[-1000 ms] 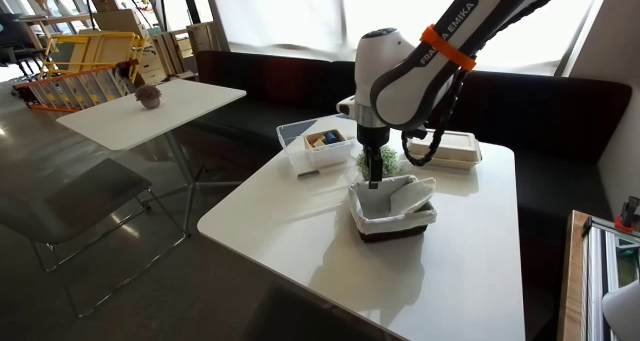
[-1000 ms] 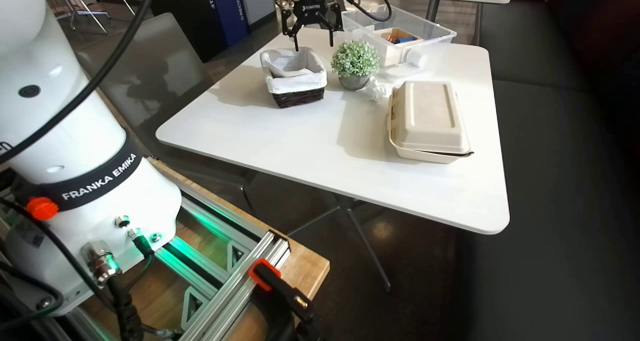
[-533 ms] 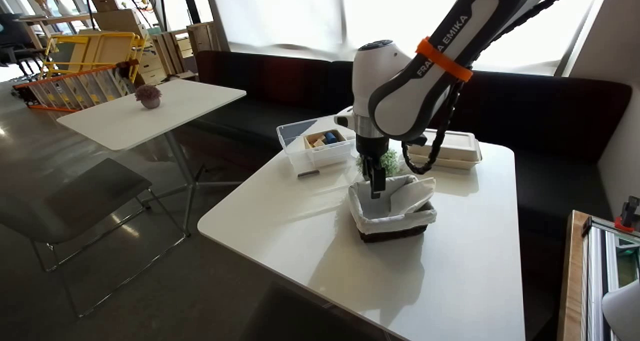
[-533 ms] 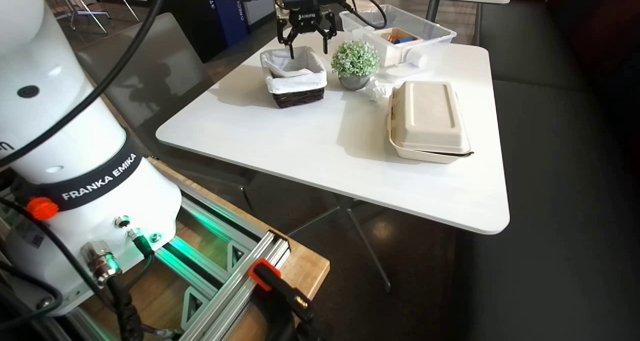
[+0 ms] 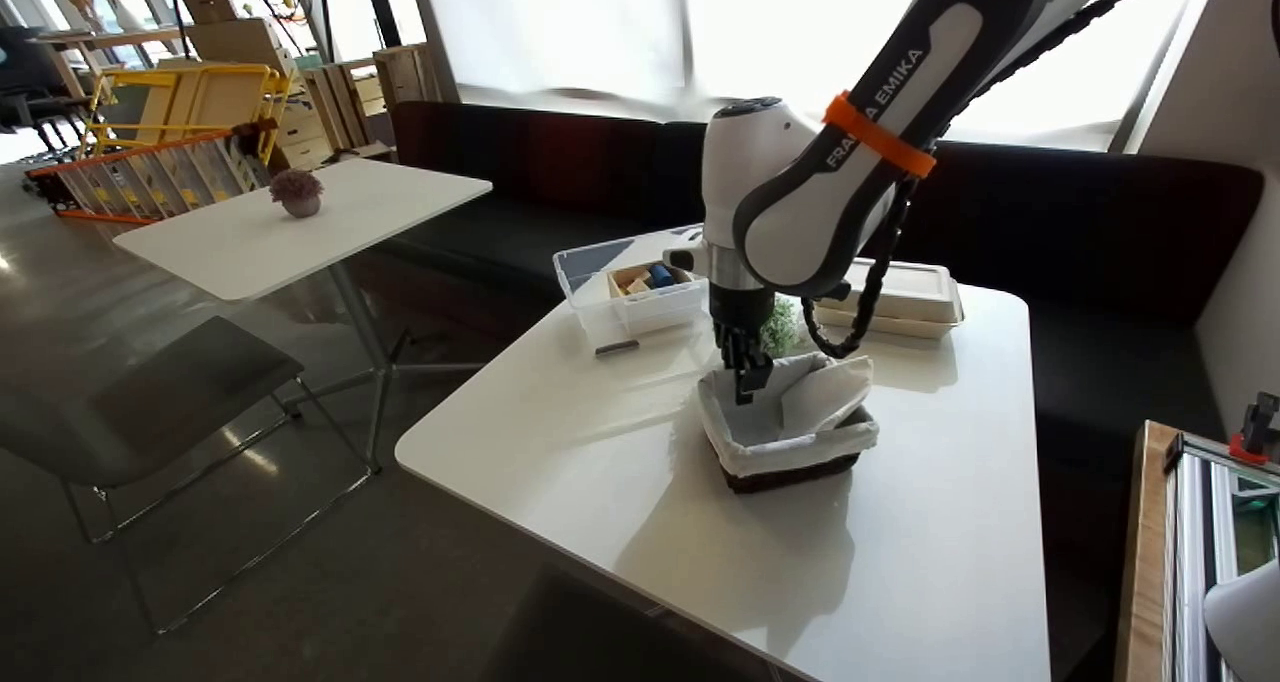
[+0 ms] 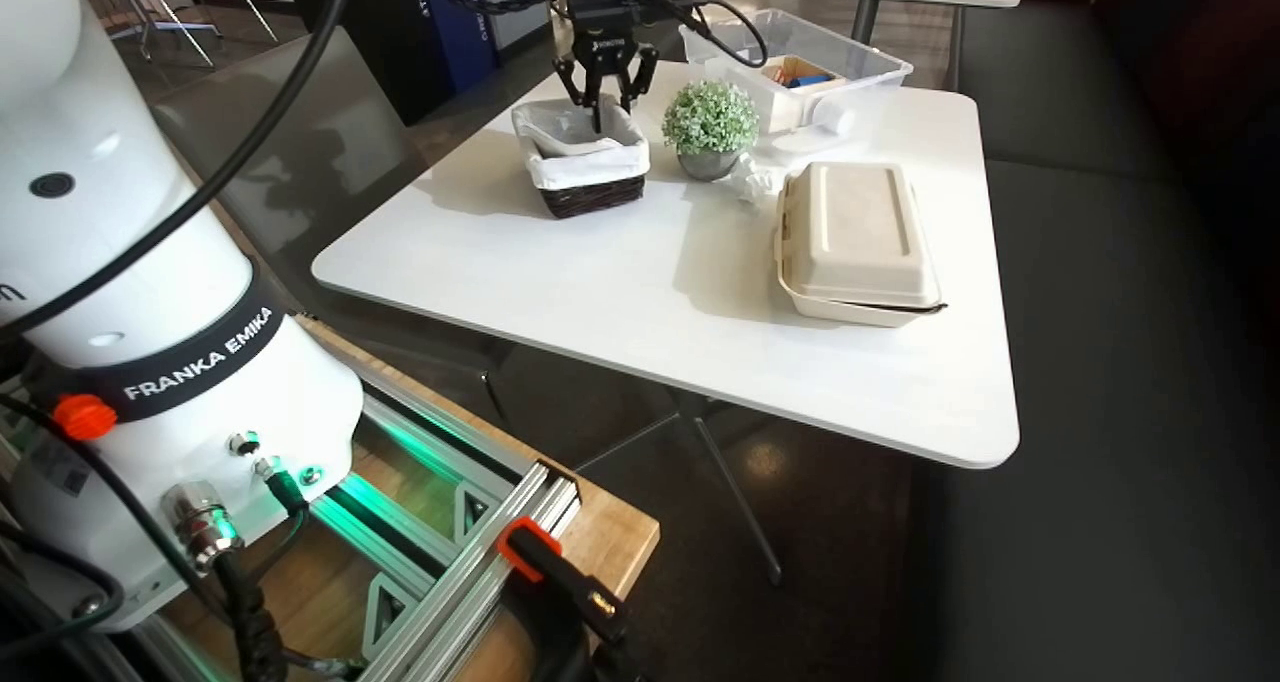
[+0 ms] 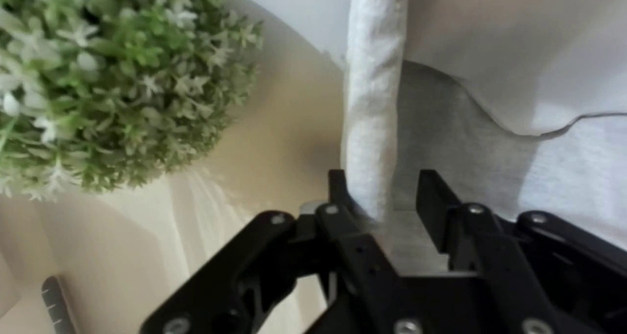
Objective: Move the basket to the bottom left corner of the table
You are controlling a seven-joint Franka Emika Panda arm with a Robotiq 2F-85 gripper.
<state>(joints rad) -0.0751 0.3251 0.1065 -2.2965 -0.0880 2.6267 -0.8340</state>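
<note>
The basket [image 6: 595,187] stands on the white table [image 6: 560,282], its white cloth lining folded over dark woven sides. A loose flap of cloth [image 5: 825,397] lies across its inside. My gripper [image 7: 382,182] straddles the rim on the side by the plant, pointing down. In the wrist view one finger is outside against the folded cloth rim [image 7: 374,104]. The opposite finger [image 7: 433,211] is inside the basket, with a gap between it and the rim. The jaws are partly drawn together but not shut on the rim.
A bushy potted plant [image 6: 710,122] stands close beside the basket and gripper. Beyond it is a see-through plastic bin [image 6: 850,52] with a small box inside. A beige lidded container [image 6: 860,232] and a small dark bar [image 5: 617,347] also lie on the table.
My gripper has come down to the basket's rim and its fingers have drawn nearer each other. The basket has shifted slightly away from the plant.
</note>
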